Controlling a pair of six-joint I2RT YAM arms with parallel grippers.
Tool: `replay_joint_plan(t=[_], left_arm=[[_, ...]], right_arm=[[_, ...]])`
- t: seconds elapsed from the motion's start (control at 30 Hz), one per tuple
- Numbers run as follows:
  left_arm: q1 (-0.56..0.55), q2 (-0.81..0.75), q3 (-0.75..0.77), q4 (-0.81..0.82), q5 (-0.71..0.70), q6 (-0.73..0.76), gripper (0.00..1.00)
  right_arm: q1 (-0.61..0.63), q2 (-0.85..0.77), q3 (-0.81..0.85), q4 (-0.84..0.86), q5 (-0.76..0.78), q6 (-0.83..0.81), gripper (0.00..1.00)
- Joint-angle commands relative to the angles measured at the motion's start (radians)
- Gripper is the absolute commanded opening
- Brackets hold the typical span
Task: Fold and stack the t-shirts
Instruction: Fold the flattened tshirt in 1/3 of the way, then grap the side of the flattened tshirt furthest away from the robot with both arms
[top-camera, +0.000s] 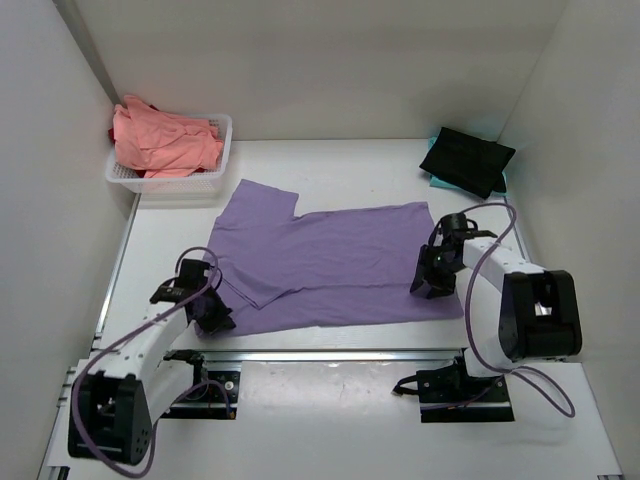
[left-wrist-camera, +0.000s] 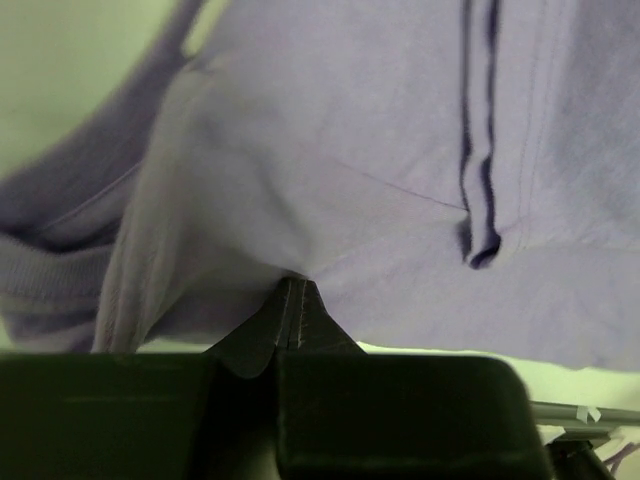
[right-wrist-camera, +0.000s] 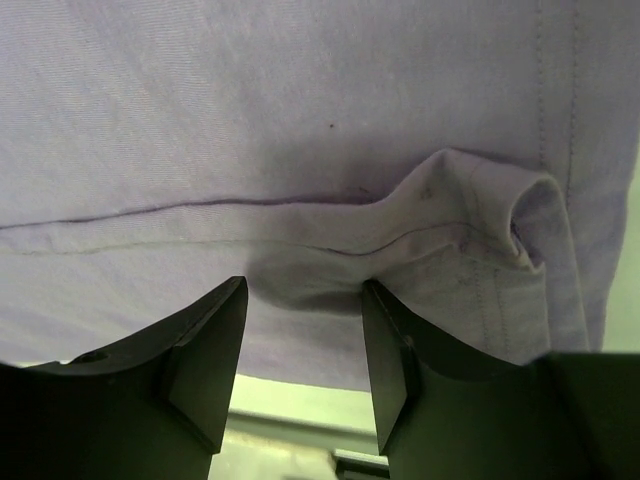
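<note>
Left gripper (top-camera: 213, 315) was what we noted first: its jaws were pressed together on the near left edge of the lavender t-shirt (top-camera: 330, 265). In the left wrist view we saw the dark fingertips meet in a narrow wedge, with the cloth's edge pinched at their tip and the fabric drawn into soft creases around it.

We found the right gripper (top-camera: 430, 280) at the shirt's near right corner with its jaws standing apart. From the right wrist view we saw its two fingers (right-wrist-camera: 200, 350) straddle a small raised fold of the hem. The fold bulged between them, with the seam line running just above. Whether the fingers touched the fold we could not tell.

We saw the lavender t-shirt lying spread across the middle of the white table (top-camera: 350, 170), one sleeve reaching toward the far left.

Salmon-pink t-shirts (top-camera: 165, 140) were heaped in the white basket (top-camera: 225, 135) at the far left corner. At the far right corner we saw a folded black t-shirt (top-camera: 467, 158) lying on a teal t-shirt (top-camera: 436, 181), only a thin edge of which showed. Both piles lay well apart from the grippers.
</note>
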Motion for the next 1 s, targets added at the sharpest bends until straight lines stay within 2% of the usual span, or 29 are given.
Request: replay_joint_plan(t=[0.0, 0.1, 0.2, 0.23, 0.27, 0.4, 0.43, 0.5, 0.53, 0.57, 0.67, 0.73, 0.87, 0.97], left_arm=[[0.024, -0.098, -0.036, -0.124, -0.003, -0.011, 0.02], [0.016, -0.170, 0.002, -0.153, 0.009, -0.049, 0.15], [0.039, -0.184, 0.100, -0.164, 0.009, -0.056, 0.16], [0.041, -0.169, 0.155, -0.159, 0.008, -0.053, 0.31], [0.045, -0.143, 0.216, -0.156, 0.009, -0.053, 0.40], [0.026, 0.002, 0.397, -0.034, 0.008, -0.019, 0.36], [0.032, 0.024, 0.440, 0.032, 0.032, -0.008, 0.32], [0.030, 0.139, 0.540, 0.129, 0.034, 0.048, 0.16], [0.023, 0.221, 0.574, 0.137, 0.008, 0.077, 0.15], [0.021, 0.312, 0.643, 0.155, -0.001, 0.129, 0.15], [-0.011, 0.510, 0.794, 0.204, -0.024, 0.263, 0.26], [-0.027, 0.605, 0.885, 0.223, -0.078, 0.323, 0.27], [-0.010, 0.809, 1.011, 0.224, -0.126, 0.349, 0.27], [-0.013, 0.926, 1.158, 0.207, -0.216, 0.410, 0.35]], right_arm=[[-0.005, -0.045, -0.081, -0.145, -0.012, 0.031, 0.47], [-0.030, -0.119, -0.081, -0.185, -0.004, 0.032, 0.47], [-0.063, -0.171, -0.023, -0.233, 0.029, 0.007, 0.47], [-0.064, -0.182, 0.013, -0.236, 0.031, -0.001, 0.47], [-0.097, -0.182, 0.031, -0.245, 0.037, 0.004, 0.47], [-0.102, -0.133, 0.193, -0.251, 0.052, -0.008, 0.48], [-0.099, -0.119, 0.238, -0.242, 0.055, -0.001, 0.48], [-0.096, -0.069, 0.283, -0.195, 0.023, 0.016, 0.48], [-0.105, -0.052, 0.312, -0.184, 0.019, 0.028, 0.48], [-0.108, -0.026, 0.338, -0.169, -0.006, 0.033, 0.49], [-0.108, 0.059, 0.413, -0.144, -0.027, 0.054, 0.48], [-0.102, 0.118, 0.482, -0.142, -0.030, 0.051, 0.47], [-0.105, 0.200, 0.591, -0.158, -0.053, 0.058, 0.48], [-0.102, 0.285, 0.672, -0.173, -0.056, 0.056, 0.48]])
